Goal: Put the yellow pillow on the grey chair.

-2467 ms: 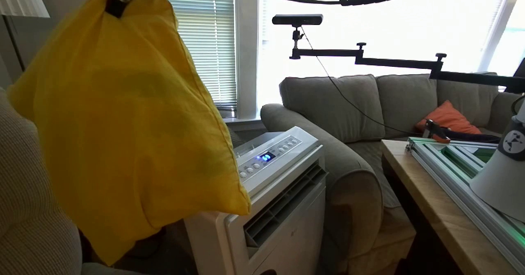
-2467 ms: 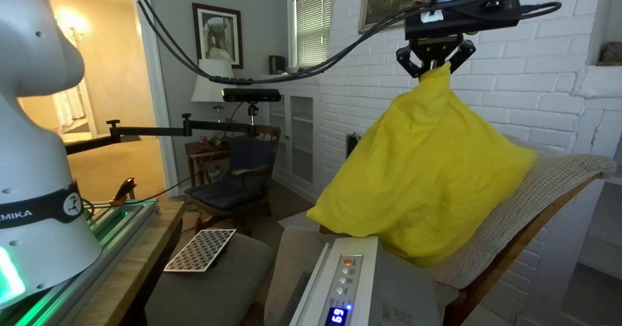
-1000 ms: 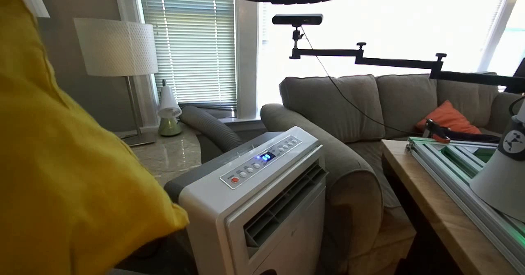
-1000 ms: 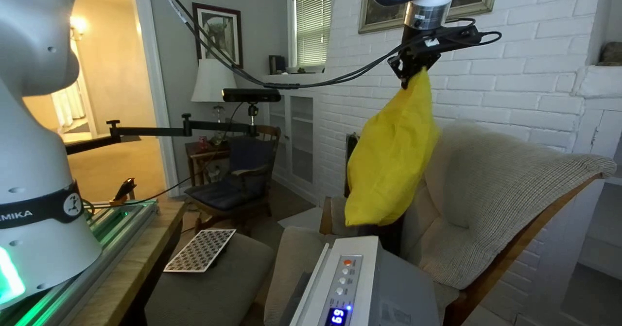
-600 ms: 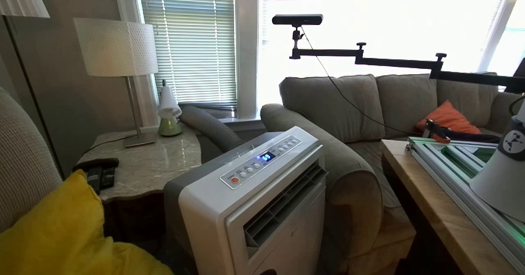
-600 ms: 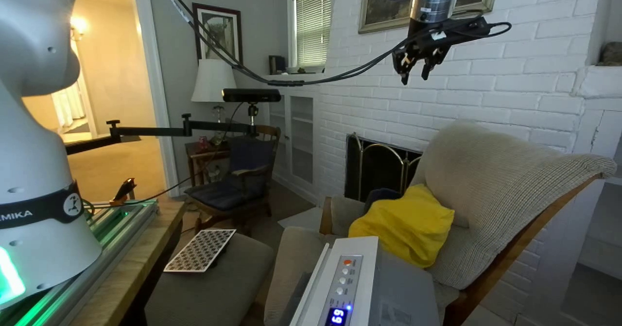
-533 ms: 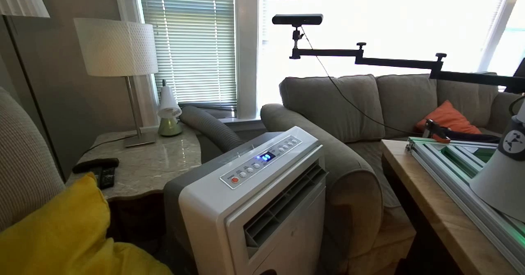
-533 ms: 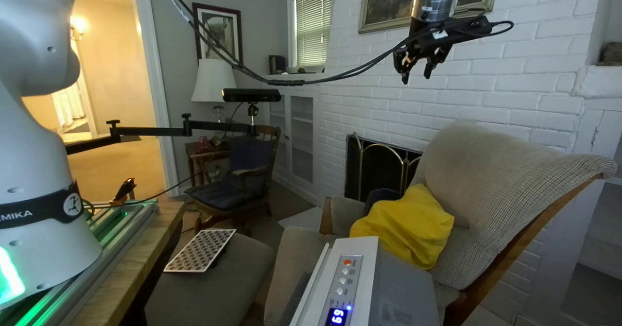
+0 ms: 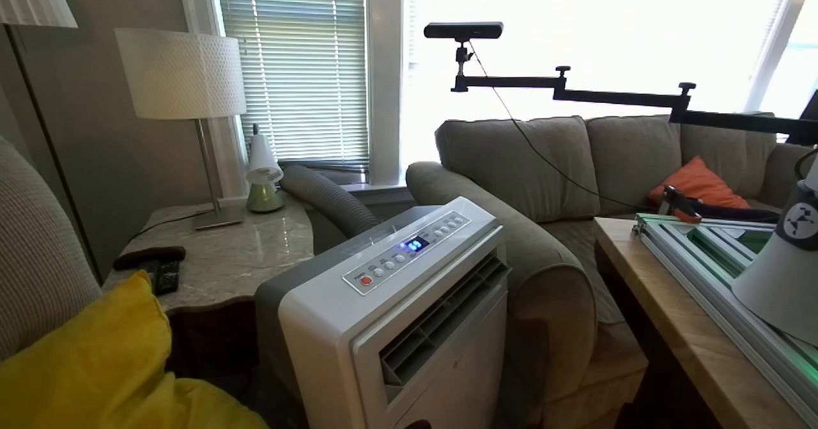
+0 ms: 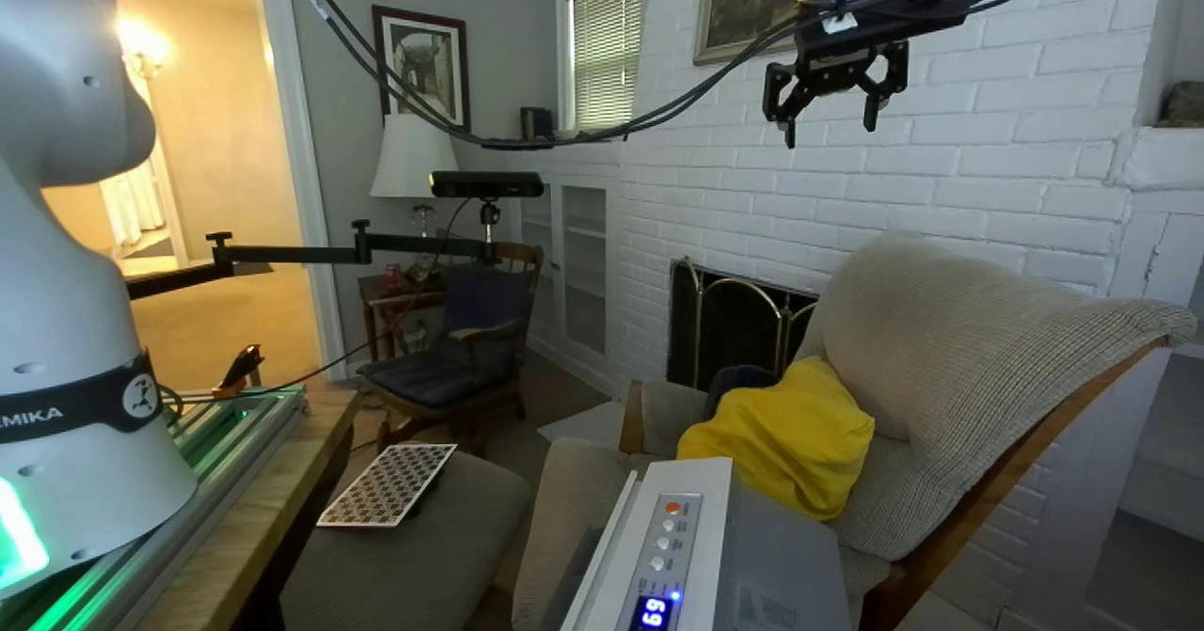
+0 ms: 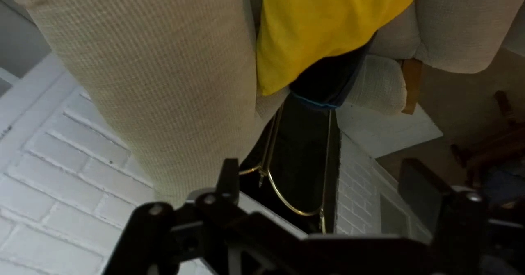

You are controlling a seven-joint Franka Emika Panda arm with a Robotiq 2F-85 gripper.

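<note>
A yellow pillow (image 10: 781,433) lies slumped in a grey chair (image 10: 931,415), apparently leaning on its backrest (image 11: 176,86), out beyond the facing edge of the wooden worktop (image 10: 322,429) and well apart from it. By its folds, the cushion should be light and soft, ready to sag and swing under a grip; the matte fabric looks likelier to bunch than to slip, and nothing suggests it is fragile. Should it need lifting or straightening, the raised corner by the backrest offers the best hold, pinched deep enough to take in filling as well as cover.

Above, past the same worktop edge, the robot's gripper (image 10: 830,131) hangs with its 2 fingers (image 11: 422,189) spread and nothing between them. The pillow is below, well clear of the gripper; in the wrist view it shows toward the top, beyond the fingers rather than between them, so whether it sits straight underneath is hard to judge. A white appliance (image 9: 383,314), standing between the worktop's edge and the chair in an exterior view, may crowd any low approach from that side. The task looks complete, with perhaps only a withdrawal of the arm (image 10: 75,283) over that edge to come.
</note>
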